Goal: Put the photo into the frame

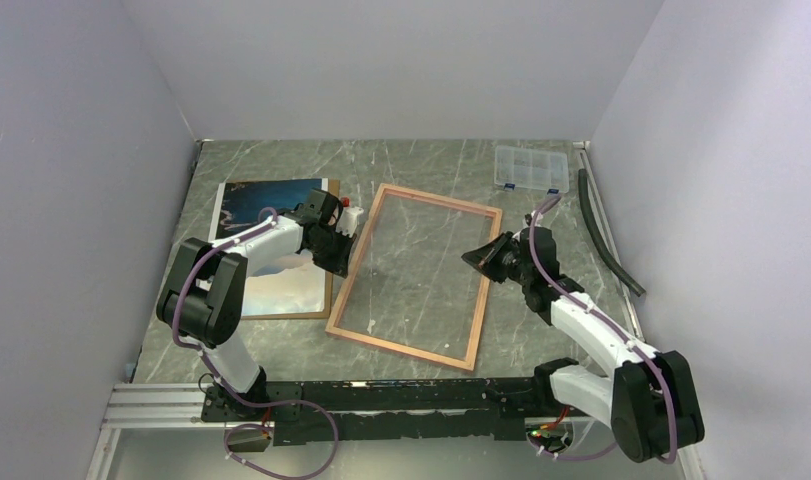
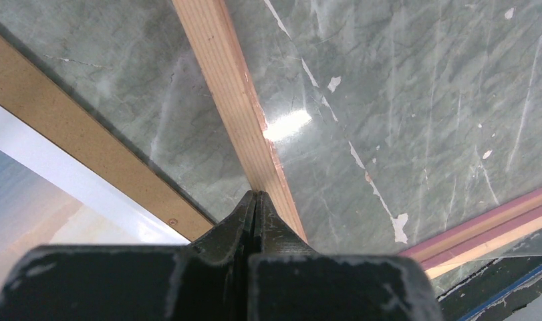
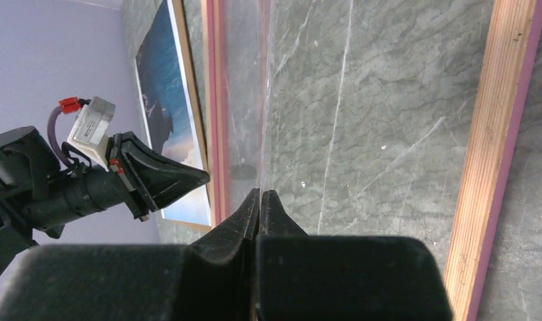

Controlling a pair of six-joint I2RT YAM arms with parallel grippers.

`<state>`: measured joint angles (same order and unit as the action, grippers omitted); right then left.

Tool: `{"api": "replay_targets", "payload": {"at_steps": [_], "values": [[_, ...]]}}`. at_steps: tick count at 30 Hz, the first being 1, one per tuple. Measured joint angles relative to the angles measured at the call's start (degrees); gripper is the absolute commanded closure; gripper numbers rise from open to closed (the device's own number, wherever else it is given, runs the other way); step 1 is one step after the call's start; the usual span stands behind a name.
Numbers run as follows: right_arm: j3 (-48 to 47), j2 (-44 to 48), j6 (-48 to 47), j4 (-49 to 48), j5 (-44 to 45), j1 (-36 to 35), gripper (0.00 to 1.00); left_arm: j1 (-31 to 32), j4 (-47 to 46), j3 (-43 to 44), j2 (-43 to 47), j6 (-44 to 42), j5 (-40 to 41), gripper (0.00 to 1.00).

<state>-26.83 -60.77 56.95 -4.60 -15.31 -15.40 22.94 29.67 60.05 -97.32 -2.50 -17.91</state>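
Grey-green marble tabletop (image 1: 421,160), enclosed by plain lavender walls (image 1: 401,60). The frame (image 1: 441,198) lies flat at centre, tan side up. The photo (image 1: 266,195) lies face up, left of the frame. Left claw (image 1: 348,249) and right claw (image 1: 472,257), both pressed together, sit at the frame's opposite long rails.

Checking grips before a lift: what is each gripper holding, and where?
Left gripper: nothing; shut tips against the frame's long rail. Right gripper seemingly pinches a clear sheet's edge.

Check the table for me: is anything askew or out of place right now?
The frame lies tan side up, skewed against the photo and its brown board. In the right wrist view a clear sheet's edge runs to the shut right tool, seemingly loose.
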Motion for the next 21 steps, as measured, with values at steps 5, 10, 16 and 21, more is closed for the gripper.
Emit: {"api": "replay_targets", "payload": {"at_steps": [5, 10, 16, 21], "values": [[-0.9, -2.5, -1.6, 0.9, 0.2, 0.0, 1.0, 0.0, 0.0, 0.0, 0.0, 0.0, 0.0, 0.97], [-1.5, -4.4, -3.5, 1.8, 1.4, 0.0, 1.0, 0.0, 0.1, 0.0, 0.0, 0.0, 0.0, 0.97], [-3.3, -5.7, -7.1, 4.4, 2.7, 0.0, 1.0, -0.1, 0.1, 0.0, 0.0, 0.0, 0.0, 0.97], [-5.6, -8.7, -10.3, 5.7, 3.5, 0.0, 0.9, 0.0, 0.1, 0.0, 0.0, 0.0, 0.0, 0.97]]}}
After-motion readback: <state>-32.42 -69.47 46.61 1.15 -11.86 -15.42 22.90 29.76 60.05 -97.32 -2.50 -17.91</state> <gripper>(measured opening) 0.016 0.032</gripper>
